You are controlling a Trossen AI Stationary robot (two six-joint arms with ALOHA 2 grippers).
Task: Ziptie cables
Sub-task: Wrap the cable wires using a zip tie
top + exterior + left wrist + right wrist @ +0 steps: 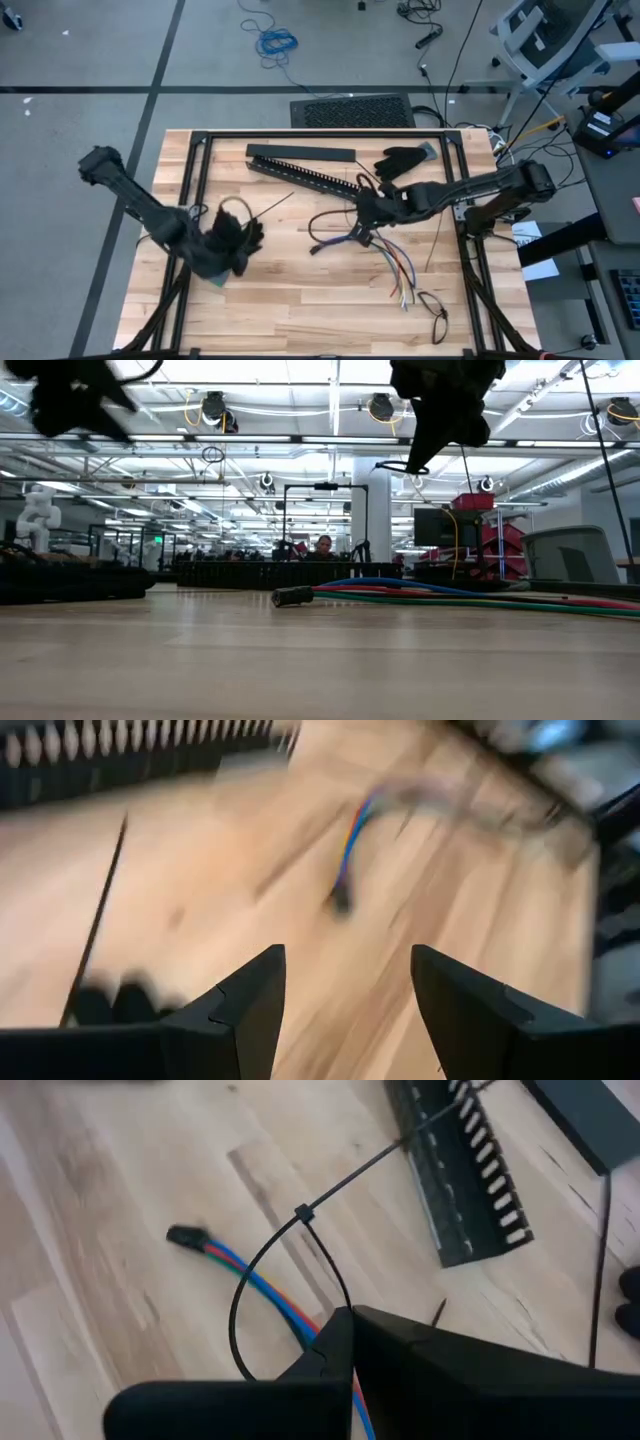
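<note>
On the light wooden slatted table [290,290], framed by black rails, the long black slotted bar [305,177] lies diagonally near the far edge, just beside a flat black strip [300,153]. Right of centre, the bundle of thin coloured cables [395,262] fans toward the near edge; its black-tipped end [186,1236] rests on the wood. The right gripper [362,212] hovers above this bundle, jaws fully closed on a thin black zip tie [300,1215]. The tie forms a loop beside the blue, red and green strands, with its tail crossing toward the slotted bar. The left gripper [240,238] hangs over the table's left half, well apart from the cables, jaws partly open and holding nothing. A loose straight black tie [272,205] lies near it.
</note>
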